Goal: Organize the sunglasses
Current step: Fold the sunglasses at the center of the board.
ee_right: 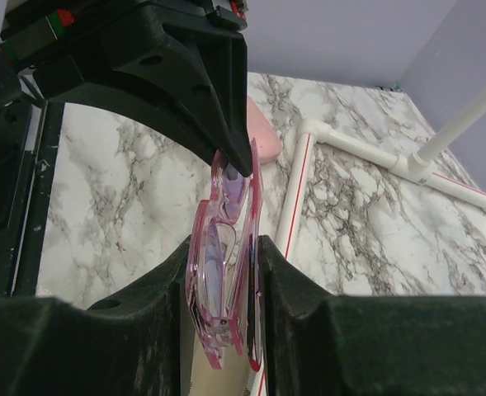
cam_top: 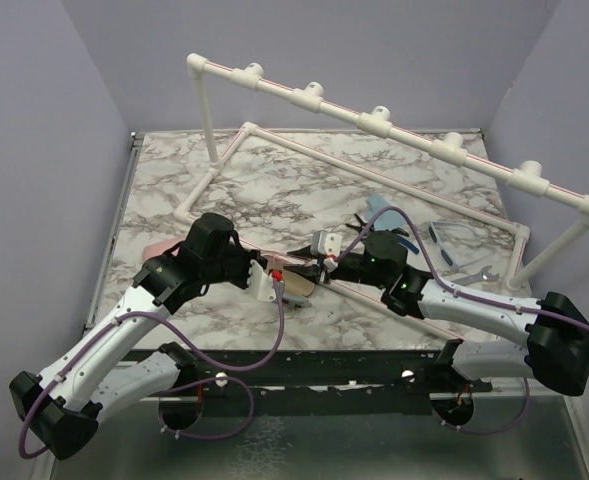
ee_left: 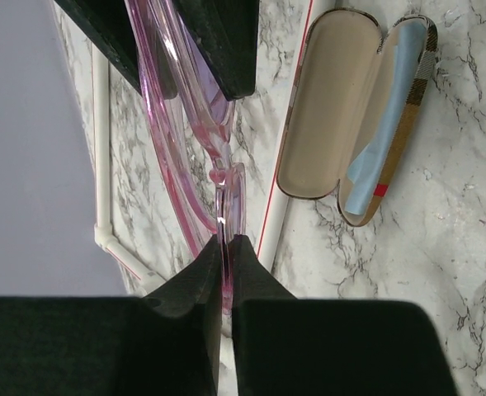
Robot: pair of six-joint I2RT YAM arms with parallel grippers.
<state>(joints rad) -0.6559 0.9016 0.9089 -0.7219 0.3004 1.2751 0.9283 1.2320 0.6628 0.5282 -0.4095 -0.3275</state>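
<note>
Left claw tight on pink sunglasses

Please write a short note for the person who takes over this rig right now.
Left gripper shut on the pink sunglasses, held above the table.
Right gripper: pads against both sides of the same pair.
A blue-handled tool lies on the table, far right.
Brown plaid case lies open near the grippers.
Done: nothing put away. Left: the pink pair.
</note>
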